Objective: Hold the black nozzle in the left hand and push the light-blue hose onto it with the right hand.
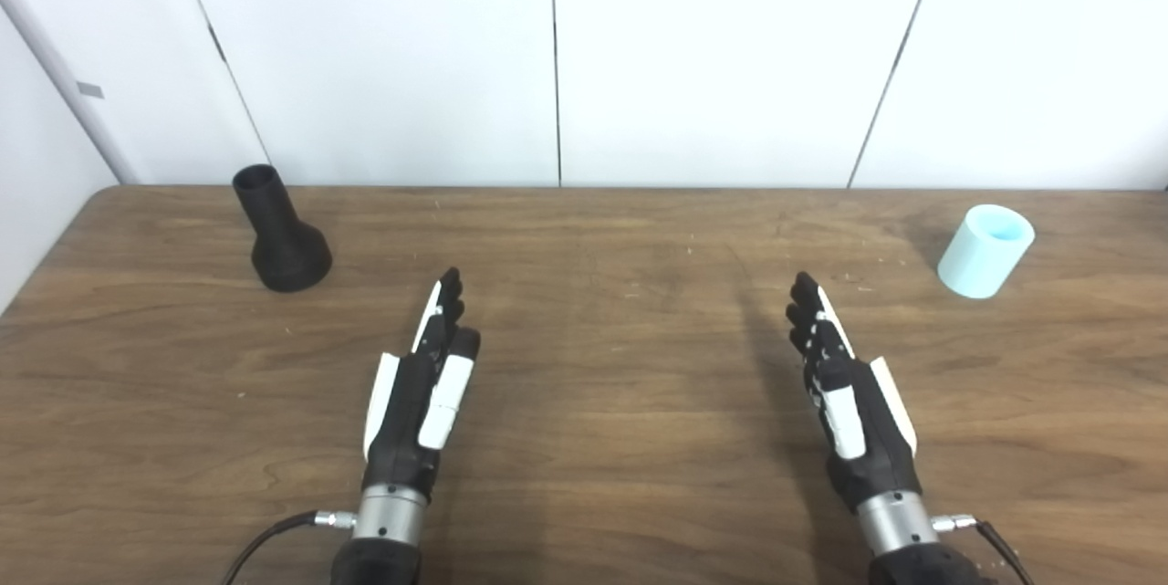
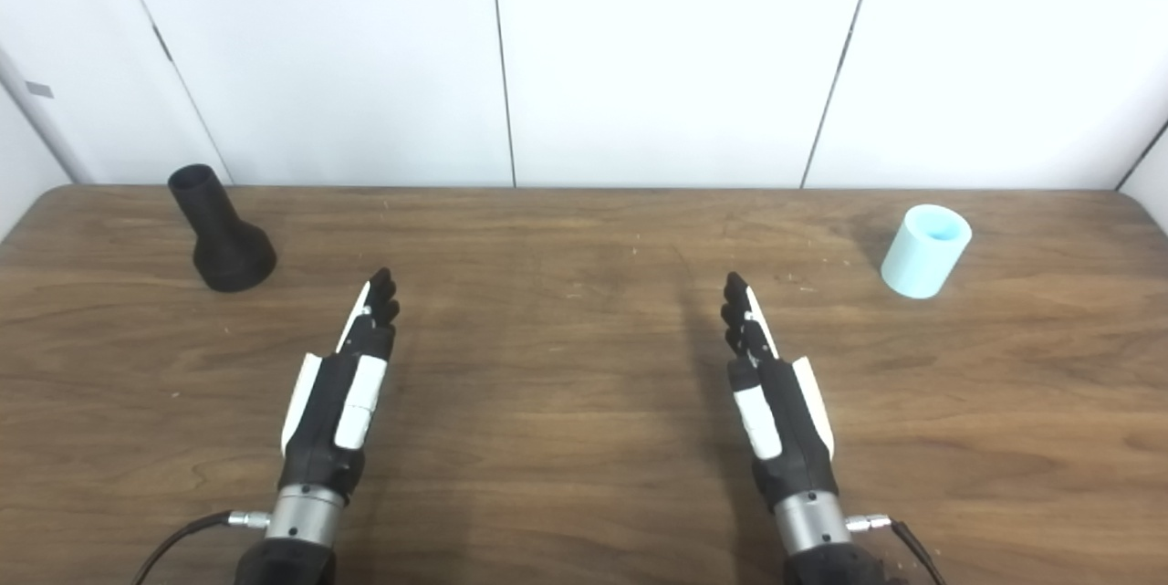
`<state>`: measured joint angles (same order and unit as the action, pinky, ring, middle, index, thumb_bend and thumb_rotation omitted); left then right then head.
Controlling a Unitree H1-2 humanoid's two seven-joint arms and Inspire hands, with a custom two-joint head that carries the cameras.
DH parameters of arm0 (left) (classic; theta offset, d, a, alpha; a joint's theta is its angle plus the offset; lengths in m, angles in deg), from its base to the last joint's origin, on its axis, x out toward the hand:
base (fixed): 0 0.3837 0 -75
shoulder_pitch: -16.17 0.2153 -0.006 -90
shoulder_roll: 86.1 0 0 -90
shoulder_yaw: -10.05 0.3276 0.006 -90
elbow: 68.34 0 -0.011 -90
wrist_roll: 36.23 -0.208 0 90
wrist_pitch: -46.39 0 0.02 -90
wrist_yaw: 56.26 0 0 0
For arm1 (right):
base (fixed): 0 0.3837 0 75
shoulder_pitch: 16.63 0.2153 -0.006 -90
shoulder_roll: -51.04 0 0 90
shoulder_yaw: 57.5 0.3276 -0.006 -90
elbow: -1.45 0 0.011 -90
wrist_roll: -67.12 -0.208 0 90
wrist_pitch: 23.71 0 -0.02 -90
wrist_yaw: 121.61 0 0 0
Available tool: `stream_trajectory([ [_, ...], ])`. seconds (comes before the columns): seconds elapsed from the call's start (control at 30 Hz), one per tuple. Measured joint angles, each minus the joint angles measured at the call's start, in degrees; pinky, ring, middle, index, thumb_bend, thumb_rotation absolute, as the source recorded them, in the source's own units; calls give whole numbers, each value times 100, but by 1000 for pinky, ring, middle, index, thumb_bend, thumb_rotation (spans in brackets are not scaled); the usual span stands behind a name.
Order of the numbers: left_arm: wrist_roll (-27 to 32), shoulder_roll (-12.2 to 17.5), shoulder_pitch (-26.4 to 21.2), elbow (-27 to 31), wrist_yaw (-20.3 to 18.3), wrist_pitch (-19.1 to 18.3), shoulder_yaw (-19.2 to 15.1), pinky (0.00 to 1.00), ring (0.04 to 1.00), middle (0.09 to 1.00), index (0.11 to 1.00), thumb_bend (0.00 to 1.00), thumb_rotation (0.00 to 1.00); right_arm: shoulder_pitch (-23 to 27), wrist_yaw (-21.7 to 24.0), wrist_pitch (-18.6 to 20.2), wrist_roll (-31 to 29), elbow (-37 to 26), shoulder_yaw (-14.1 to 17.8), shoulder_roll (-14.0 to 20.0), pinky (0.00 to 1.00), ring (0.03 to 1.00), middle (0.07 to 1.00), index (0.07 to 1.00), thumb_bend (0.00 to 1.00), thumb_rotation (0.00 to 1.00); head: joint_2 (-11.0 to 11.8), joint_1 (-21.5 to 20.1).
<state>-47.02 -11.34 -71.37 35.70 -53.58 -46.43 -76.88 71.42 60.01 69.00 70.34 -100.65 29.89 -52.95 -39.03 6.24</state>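
Note:
A black nozzle (image 1: 279,234) stands upright on its wide base at the far left of the wooden table (image 1: 602,366), narrow neck pointing up. The light-blue hose piece (image 1: 985,251), a short open cylinder, stands at the far right. My left hand (image 1: 424,389) hovers over the near middle-left of the table, fingers stretched forward, open and holding nothing, well short of the nozzle. At the near middle-right my right hand (image 1: 844,389) mirrors it, open and empty, with the hose farther back and to its right.
White wall panels (image 1: 712,56) rise directly behind the table's back edge. The table's left corner is rounded, with a white wall beside it. Black cables run from both wrists at the bottom edge.

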Motion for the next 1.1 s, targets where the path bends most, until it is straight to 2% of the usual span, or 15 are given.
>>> stream_trajectory([
  [0.07, 26, 8, -2, -70, 23, 119, -93, 1000, 1000, 1000, 1000, 750, 996, -3, 1, -96, 0, 33, 6, 26, 1000, 1000, 1000, 1000, 717, 1000, 88, 167],
  [0.17, 22, 6, -45, -286, 236, 204, -403, 1000, 1000, 1000, 1000, 737, 923, 8, 13, -335, -5, 235, 42, 123, 1000, 1000, 1000, 1000, 719, 1000, 149, 220],
  [0.27, -106, 4, -97, -351, 690, 205, -831, 1000, 1000, 1000, 1000, 663, 868, 12, 22, -393, -49, 360, 93, 234, 1000, 1000, 1000, 1000, 723, 1000, 220, 238],
  [0.37, -240, 28, -206, -349, 1112, 237, -1232, 1000, 1000, 1000, 1000, 659, 833, 36, 23, -569, -64, 395, 110, 241, 1000, 1000, 1000, 1000, 717, 1000, 238, 273],
  [0.53, -435, 300, -321, -377, 1651, 473, -1881, 1000, 1000, 1000, 1000, 684, 817, 60, 33, -595, -151, 437, 109, 243, 1000, 1000, 1000, 1000, 694, 1000, 264, 343],
  [0.67, -425, 504, -434, -556, 1915, 528, -2222, 1000, 1000, 1000, 1000, 695, 812, 65, 37, -645, -201, 463, 123, 272, 1000, 1000, 1000, 1000, 690, 1000, 264, 309],
  [0.83, -410, 815, -662, -840, 1895, 346, -2342, 1000, 1000, 1000, 997, 774, 731, 76, 38, -648, -236, 473, 122, 272, 1000, 1000, 1000, 1000, 679, 1000, 255, 273],
  [0.93, -416, 1198, -858, -1075, 1725, 231, -2326, 1000, 1000, 1000, 977, 804, 653, 78, 37, -647, -234, 470, 121, 269, 1000, 1000, 1000, 1000, 671, 1000, 238, 229],
  [1.1, -513, 1821, -1202, -1640, 1491, 198, -2111, 1000, 1000, 999, 938, 842, 600, 66, 31, -634, -166, 443, 107, 264, 1000, 1000, 1000, 1000, 665, 1000, 185, 150],
])
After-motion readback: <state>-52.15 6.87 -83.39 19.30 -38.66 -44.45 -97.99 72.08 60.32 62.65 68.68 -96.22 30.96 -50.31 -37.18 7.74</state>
